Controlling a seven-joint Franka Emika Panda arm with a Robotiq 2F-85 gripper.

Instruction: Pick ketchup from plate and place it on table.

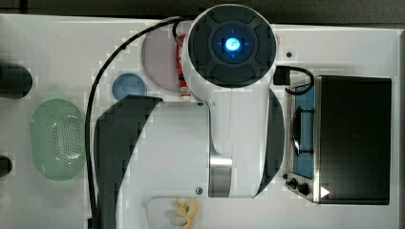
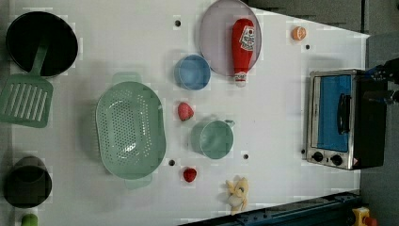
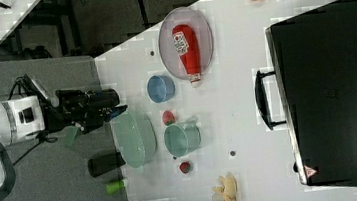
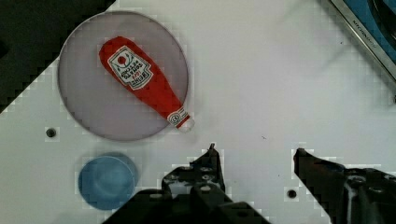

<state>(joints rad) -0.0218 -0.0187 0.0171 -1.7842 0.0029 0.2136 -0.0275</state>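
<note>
Wrist view, gripper (image 4: 254, 151): fingers spread wide apart, nothing between them, hovering over bare white table (image 4: 280, 84).
Ketchup (image 4: 147, 83): lying flat on the plate (image 4: 84, 98), label up, body across the disc, whitish cap end poking just past the rim onto the table side nearest the gripper.
Ketchup versus gripper: apart, no contact; cap near the dark fingertip (image 4: 211, 150) but clear of it.
Blue dish (image 4: 107, 179): just beside the plate, not touching the bottle.
Left view, surroundings: green colander (image 2: 130, 130) and green mug (image 2: 214, 139) well apart from the plate; strawberry pieces (image 2: 185, 111) between them; toaster oven (image 2: 341, 118) toward the left view's right.
Orange slice (image 2: 299, 33): near the plate, toward the left view's right of it.
Top view, arm (image 1: 210, 119): covering the table's middle, hiding part of the plate and most of the bottle.
</note>
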